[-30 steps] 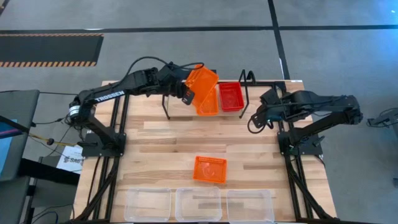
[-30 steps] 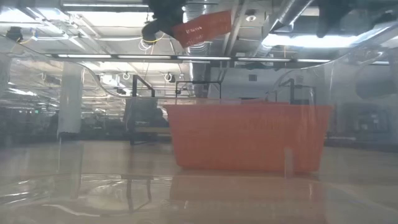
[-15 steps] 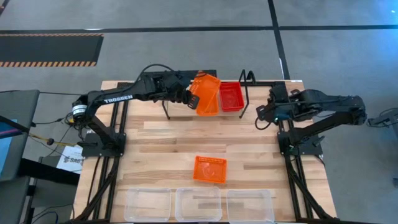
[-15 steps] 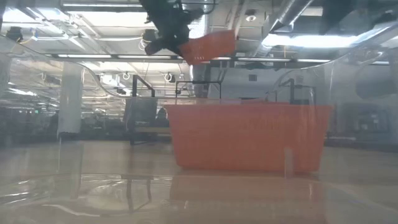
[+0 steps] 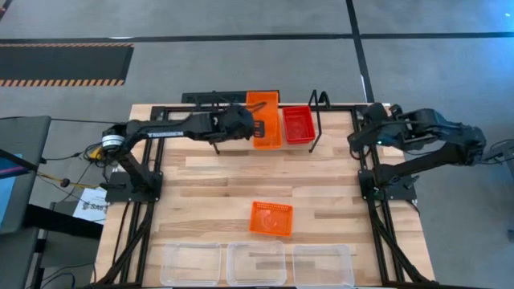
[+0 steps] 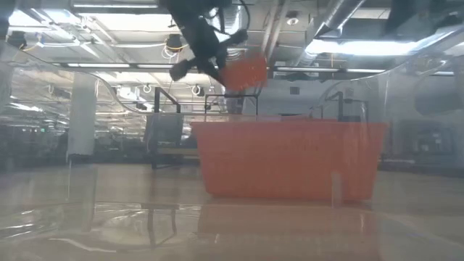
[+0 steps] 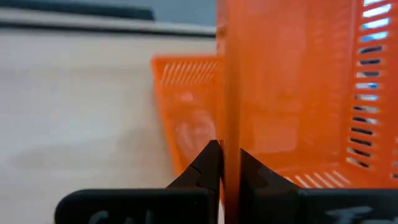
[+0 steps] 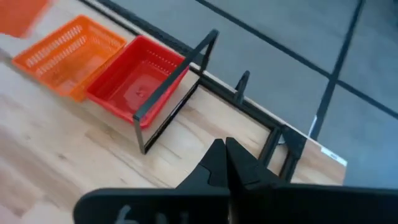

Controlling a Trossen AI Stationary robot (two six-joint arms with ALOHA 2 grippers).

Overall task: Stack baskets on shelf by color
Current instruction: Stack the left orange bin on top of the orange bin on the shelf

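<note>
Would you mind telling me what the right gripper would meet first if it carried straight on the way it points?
Probably the shelf frame; the shut right gripper aims toward its upright bar beside the red basket, though depth is unclear.

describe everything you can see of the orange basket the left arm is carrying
The small orange plastic basket with slotted mesh sides is a shallow rectangular bin. The left tool pinches one side wall, holding it off the table. It hangs over the far table edge, above another orange basket beside the red mesh basket.
</note>
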